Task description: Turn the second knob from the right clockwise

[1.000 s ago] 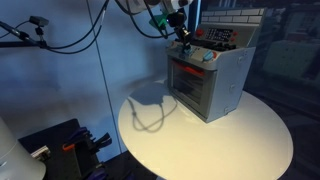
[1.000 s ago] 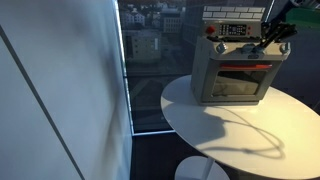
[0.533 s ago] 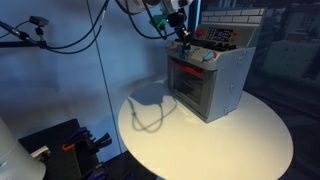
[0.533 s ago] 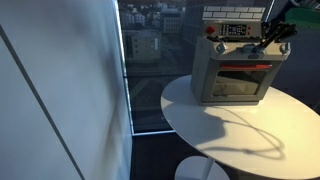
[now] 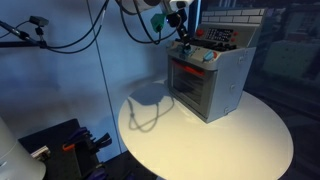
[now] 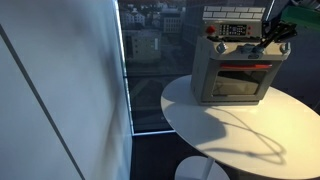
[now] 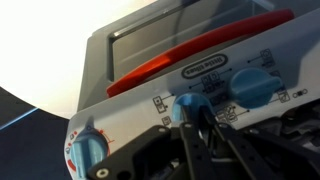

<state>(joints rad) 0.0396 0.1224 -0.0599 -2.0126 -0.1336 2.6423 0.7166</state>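
Note:
A grey toy oven [image 5: 212, 82] with a red door handle [image 7: 200, 55] stands on a round white table [image 5: 220, 140]; it also shows in an exterior view [image 6: 238, 72]. Its control panel carries blue knobs. In the wrist view the oven appears upside down. My gripper [image 7: 197, 122] reaches in from below, and its two dark fingers [image 7: 186, 140] are closed on the middle blue knob [image 7: 190, 104]. Another blue knob [image 7: 252, 86] sits to its right and one [image 7: 88, 150] at the left. In both exterior views the gripper [image 5: 183, 38] [image 6: 270, 37] is at the panel.
A red knob [image 6: 210, 30] is on the panel's far end. A window [image 6: 145, 60] and a white wall panel [image 6: 60, 90] stand beside the table. Cables [image 5: 70, 40] hang behind the arm. Dark equipment [image 5: 60, 145] sits low beside the table.
The upper wrist looks slightly turned in an exterior view. The gripper stays at the same knob; the oven has not moved.

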